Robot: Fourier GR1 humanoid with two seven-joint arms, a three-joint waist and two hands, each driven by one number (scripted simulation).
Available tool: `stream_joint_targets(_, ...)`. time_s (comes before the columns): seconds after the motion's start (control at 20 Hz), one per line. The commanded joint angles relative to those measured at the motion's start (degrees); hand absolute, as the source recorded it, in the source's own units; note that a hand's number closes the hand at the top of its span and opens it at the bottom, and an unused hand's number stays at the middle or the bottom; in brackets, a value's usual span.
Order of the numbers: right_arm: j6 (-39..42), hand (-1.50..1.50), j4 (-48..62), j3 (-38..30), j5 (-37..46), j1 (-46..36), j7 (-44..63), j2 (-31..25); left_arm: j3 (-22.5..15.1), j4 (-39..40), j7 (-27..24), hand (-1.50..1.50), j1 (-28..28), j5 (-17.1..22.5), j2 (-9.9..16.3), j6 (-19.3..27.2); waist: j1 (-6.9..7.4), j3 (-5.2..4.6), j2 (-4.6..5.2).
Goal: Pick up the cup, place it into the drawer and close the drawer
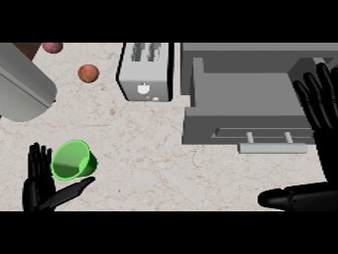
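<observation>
1. On the pale marbled stone counter (149, 149), taking the open grey box-shaped drawer (239, 106) as my landmark, I count one drawer, one translucent green plastic cup (73, 160), one silver two-slot toaster (145, 71), one brownish-orange egg-shaped object (88, 73), one small pinkish-red rounded object (52, 47), one large grey cylinder (14, 82), and two black hands.
2. The green cup sits well to the left of the drawer and nearer to me, tilted so that I look into its mouth.
3. My left hand (39, 186) is beside that cup: its fingers stand straight up along the cup's left side and its thumb points out beneath the cup. I cannot tell whether they touch it; nothing is curled round it, so the hand is spread.
4. My right hand (325, 106) stands at the drawer's right edge, fingers straight and pointing away from me, holding nothing; its thumb (292, 197) juts leftward, nearer to me than the drawer's front.
5. The drawer is a matte, flat-sided tray with a pale bar handle (271, 147) on its front.
6. The toaster stands just left of the drawer, boxy and smooth.
7. The egg-shaped object lies left of the toaster, the pinkish object farther back, and the smooth cylinder lies farthest left of the drawer.
</observation>
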Motion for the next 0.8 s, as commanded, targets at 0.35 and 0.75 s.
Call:
stream_joint_targets(0.35, 0.27, -1.5, 0.87, -1.1, 0.04, 0.73, -2.05, 0.1, 2.03, 14.99, -8.49, -1.5, -7.8, 2.52, 1.46, -3.73, -0.11, -0.03, 0.02)
stream_joint_targets(0.75, -0.23, -1.5, -1.82, -0.27, -1.05, -0.3, 2.8, -0.08, 1.64, 18.3, -8.17, -1.5, -11.11, 4.89, 1.95, -6.27, -0.08, -0.02, -0.01)
